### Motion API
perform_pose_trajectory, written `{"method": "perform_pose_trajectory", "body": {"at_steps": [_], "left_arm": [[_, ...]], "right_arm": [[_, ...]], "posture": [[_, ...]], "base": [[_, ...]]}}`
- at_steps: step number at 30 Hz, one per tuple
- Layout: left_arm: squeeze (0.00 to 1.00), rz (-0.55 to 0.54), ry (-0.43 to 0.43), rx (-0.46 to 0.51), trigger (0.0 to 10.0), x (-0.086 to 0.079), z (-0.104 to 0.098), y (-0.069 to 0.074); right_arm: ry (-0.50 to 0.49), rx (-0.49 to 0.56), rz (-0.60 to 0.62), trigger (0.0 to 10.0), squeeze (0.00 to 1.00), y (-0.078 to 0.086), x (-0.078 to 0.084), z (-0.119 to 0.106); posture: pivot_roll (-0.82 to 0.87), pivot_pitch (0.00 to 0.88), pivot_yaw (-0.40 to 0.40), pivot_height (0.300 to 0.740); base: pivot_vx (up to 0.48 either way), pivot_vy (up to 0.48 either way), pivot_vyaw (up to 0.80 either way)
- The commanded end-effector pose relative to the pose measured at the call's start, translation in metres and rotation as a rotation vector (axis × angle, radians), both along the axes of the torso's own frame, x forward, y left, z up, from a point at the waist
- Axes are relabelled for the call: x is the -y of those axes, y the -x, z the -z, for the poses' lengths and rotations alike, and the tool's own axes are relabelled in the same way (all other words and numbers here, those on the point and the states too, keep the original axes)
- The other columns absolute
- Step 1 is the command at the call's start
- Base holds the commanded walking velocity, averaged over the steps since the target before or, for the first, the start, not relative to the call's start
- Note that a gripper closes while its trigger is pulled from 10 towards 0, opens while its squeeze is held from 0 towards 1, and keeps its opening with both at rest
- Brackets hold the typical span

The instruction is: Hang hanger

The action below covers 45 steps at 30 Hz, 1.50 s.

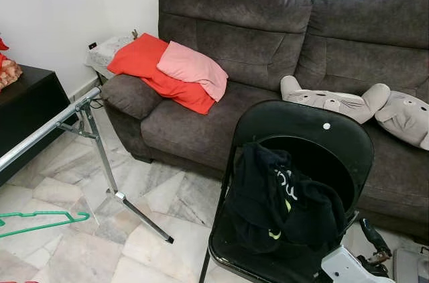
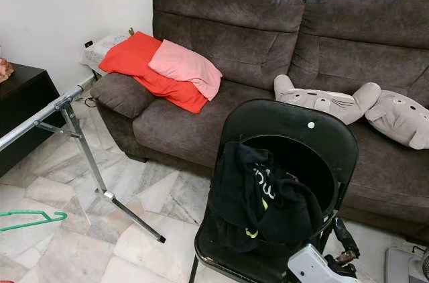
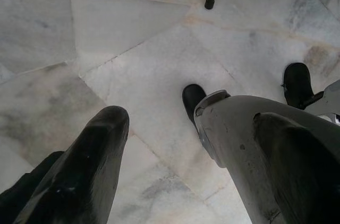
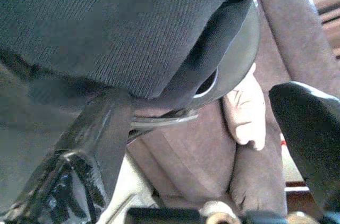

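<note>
Hanger (image 1: pixel 41 221), green and bare, hangs in the air well above the marble floor (image 1: pixel 154 196) beside the silver drying rack (image 1: pixel 80 112), whose rail is where it presumably belongs. The right gripper (image 4: pixel 212 144) sits low beside the black folding chair (image 1: pixel 315 135), jaws apart and empty, close under the dark garment (image 1: pixel 281 202) heaped on the seat, perhaps because that garment is meant for the hanger. The left gripper (image 3: pixel 186 155) hangs idle toward the floor, jaws spread, holding nothing.
</note>
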<state>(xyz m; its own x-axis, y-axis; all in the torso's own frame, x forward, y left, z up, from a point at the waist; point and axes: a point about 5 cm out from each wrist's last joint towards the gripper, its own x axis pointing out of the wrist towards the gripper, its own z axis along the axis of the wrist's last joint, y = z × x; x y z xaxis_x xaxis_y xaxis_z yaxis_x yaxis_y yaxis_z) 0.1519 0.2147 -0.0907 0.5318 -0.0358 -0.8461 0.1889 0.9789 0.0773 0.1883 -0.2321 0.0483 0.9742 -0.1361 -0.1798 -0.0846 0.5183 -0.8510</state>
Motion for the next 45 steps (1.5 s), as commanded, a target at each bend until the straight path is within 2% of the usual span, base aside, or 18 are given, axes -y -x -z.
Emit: {"method": "perform_pose_trajectory", "body": {"at_steps": [1, 9, 11, 18, 27, 35, 45], "left_arm": [[0.0, 0.001, -0.002, -0.024, 10.0, -0.001, 0.002, 0.005], [0.0, -0.003, -0.004, -0.02, 10.0, -0.001, 0.002, 0.004], [0.0, -0.007, -0.004, -0.022, 10.0, -0.001, 0.002, 0.004], [0.0, -0.006, -0.004, -0.025, 10.0, -0.001, 0.002, 0.004], [0.0, 0.001, 0.001, -0.025, 10.0, 0.0, 0.002, 0.004], [0.0, -0.017, 0.001, -0.022, 10.0, 0.0, 0.002, 0.004], [0.0, -0.012, 0.0, -0.02, 10.0, 0.0, 0.002, 0.004]], "right_arm": [[0.004, -0.002, -0.003, 10.0, 0.0, -0.001, 0.002, 0.0], [0.004, 0.02, -0.009, 10.0, 0.0, -0.008, 0.002, -0.002], [-0.005, 0.053, -0.029, 10.0, 0.0, -0.011, -0.002, -0.006], [-0.03, 0.06, -0.066, 10.0, 0.0, -0.008, -0.01, -0.007], [-0.042, 0.061, -0.08, 10.0, 0.0, -0.006, -0.013, -0.007], [-0.017, 0.156, -0.133, 10.0, 0.0, -0.013, -0.019, -0.021], [0.005, 0.155, -0.14, 10.0, 0.0, -0.018, -0.017, -0.019]], "posture": [[-0.03, 0.027, -0.019, 0.74], [-0.02, 0.035, -0.02, 0.74], [-0.02, 0.039, -0.021, 0.74], [-0.02, 0.043, -0.019, 0.74], [-0.03, 0.042, -0.019, 0.74], [-0.02, 0.036, -0.022, 0.74], [-0.02, 0.034, -0.02, 0.74]], "base": [[0.0, 0.0, 0.0], [0.0, 0.0, 0.0], [0.0, 0.0, 0.0], [0.0, 0.0, 0.0], [0.0, 0.0, 0.0], [0.0, 0.0, 0.0], [0.0, 0.0, 0.0]]}}
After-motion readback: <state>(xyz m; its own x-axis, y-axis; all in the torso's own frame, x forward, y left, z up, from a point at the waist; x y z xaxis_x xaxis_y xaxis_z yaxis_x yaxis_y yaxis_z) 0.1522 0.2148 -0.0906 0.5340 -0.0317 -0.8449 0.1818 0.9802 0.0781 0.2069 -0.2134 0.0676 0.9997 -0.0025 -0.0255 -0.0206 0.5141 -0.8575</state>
